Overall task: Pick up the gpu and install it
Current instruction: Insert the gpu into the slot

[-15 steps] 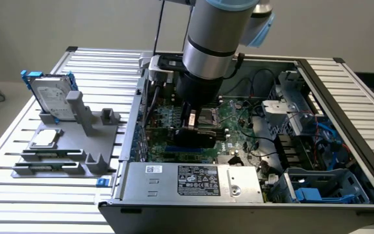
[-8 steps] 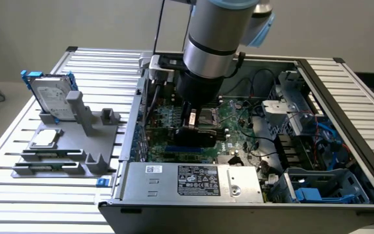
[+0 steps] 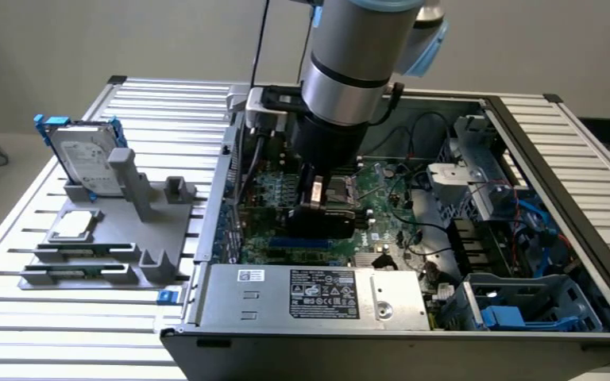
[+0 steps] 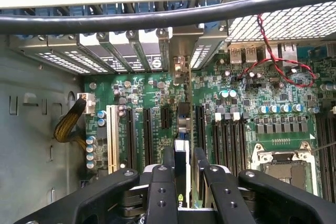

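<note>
Over mobo slots [image 4: 147, 135], claw [image 4: 184, 156] grips thin gpu [image 4: 181, 177] edge-on.

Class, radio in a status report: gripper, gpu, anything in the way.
Gripper shut on gpu, held edge-on above motherboard slots, inside case. Red wire off to one side, apart.

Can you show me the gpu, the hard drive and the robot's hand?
gpu [image 4: 181, 129]: wrist view, thin edge beyond the fingers.
hard drive [image 3: 80, 152]: exterior view, silver face.
hand [image 4: 184, 155]: wrist view, midway between its fingertips.
</note>
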`<state>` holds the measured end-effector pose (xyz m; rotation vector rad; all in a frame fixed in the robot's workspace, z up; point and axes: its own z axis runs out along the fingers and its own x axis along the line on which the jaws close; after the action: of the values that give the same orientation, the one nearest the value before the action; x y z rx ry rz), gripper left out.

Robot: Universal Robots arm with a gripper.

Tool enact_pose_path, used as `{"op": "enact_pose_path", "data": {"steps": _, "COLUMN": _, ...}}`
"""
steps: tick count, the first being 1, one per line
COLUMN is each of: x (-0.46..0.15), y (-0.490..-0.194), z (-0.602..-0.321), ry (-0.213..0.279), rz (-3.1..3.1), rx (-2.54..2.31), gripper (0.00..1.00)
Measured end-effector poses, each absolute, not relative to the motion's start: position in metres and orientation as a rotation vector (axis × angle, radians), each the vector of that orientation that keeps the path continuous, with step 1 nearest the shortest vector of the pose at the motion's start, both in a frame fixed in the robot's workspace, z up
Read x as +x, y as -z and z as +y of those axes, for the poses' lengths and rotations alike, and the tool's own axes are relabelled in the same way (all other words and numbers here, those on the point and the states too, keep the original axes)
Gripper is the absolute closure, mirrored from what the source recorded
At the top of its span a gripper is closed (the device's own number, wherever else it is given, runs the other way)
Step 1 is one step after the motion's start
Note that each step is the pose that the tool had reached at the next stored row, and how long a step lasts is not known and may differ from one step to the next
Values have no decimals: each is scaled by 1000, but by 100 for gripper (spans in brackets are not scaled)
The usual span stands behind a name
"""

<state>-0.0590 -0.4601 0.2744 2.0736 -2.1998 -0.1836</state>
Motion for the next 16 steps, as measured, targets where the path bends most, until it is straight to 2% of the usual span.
{"op": "enact_pose_path", "data": {"steps": 16, "x": -55, "y": -282, "z": -459, "ry": 179, "rz": -2196, "rx": 2069, "gripper": 74}}
